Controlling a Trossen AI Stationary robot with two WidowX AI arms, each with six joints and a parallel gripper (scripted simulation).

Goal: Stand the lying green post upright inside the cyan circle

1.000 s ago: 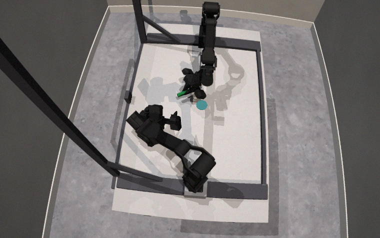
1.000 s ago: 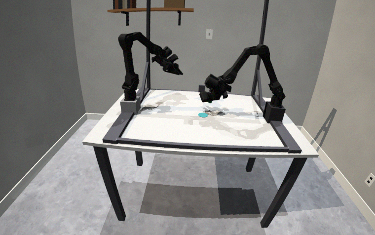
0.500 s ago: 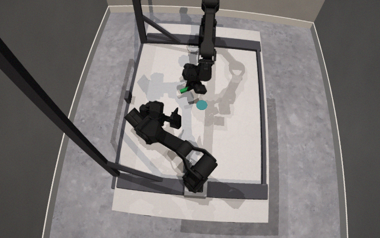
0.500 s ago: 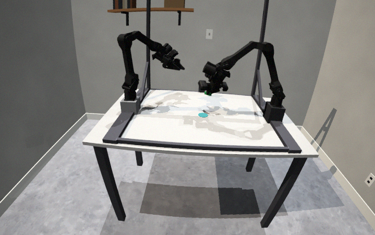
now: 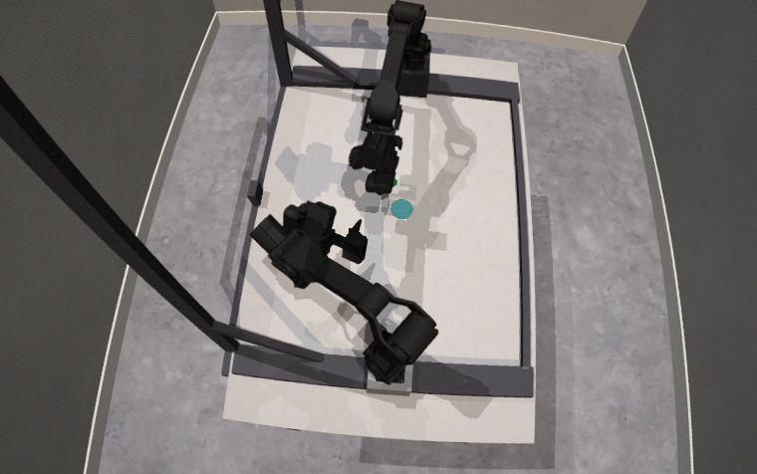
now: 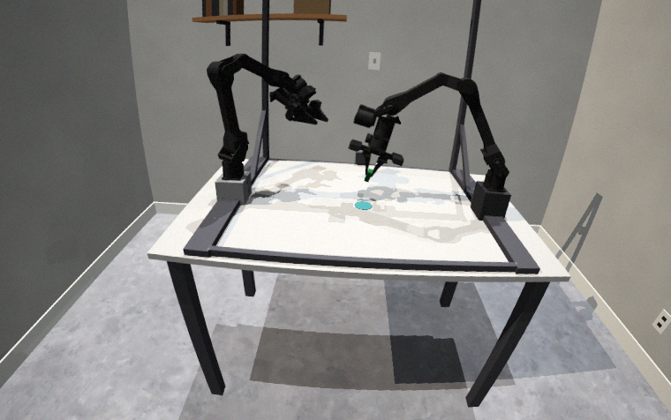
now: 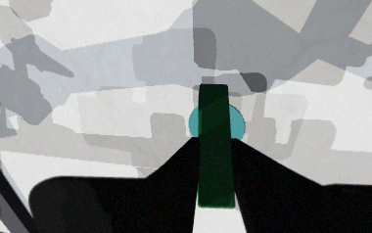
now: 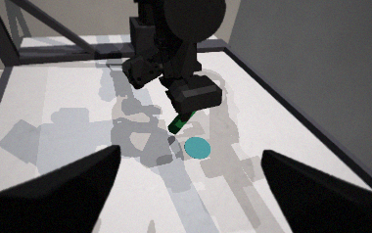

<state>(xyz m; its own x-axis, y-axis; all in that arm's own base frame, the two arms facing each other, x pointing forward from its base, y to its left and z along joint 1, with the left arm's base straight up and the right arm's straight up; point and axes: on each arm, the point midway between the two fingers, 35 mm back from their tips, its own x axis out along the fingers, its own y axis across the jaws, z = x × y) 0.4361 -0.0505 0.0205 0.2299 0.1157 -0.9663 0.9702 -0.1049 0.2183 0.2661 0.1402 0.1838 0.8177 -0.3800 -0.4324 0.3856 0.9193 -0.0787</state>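
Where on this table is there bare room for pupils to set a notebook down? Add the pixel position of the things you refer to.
Between the cyan circle [image 5: 401,209] [image 6: 363,206] [image 7: 238,124] [image 8: 198,148] and the long rail [image 5: 524,234] [image 6: 364,262] [image 8: 294,113]; only shadows there. Crowded overhead: the circle's other side, with the left tool [image 5: 390,184] [image 6: 368,174] [image 7: 212,145] [image 8: 183,117] gripping the green post [image 5: 394,182] [image 6: 368,175] [image 7: 214,147] [image 8: 177,124].

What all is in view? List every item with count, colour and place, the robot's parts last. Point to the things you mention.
post: one, green, tilted between the left gripper's fingers, above the table
circle: one, cyan, on the table top [image 6: 297,237]
table: one, white top, dark legs, under both arms
frame: one, dark, along the table edges, with uprights
shelf [image 6: 277,18]: one, brown, on the wall, items on it
switch plate [image 6: 374,60]: one, white, on the wall
outlet [image 6: 661,321]: one, white, side wall
left gripper [image 6: 368,175]: one, black, shut on the post
right gripper: one, black, open
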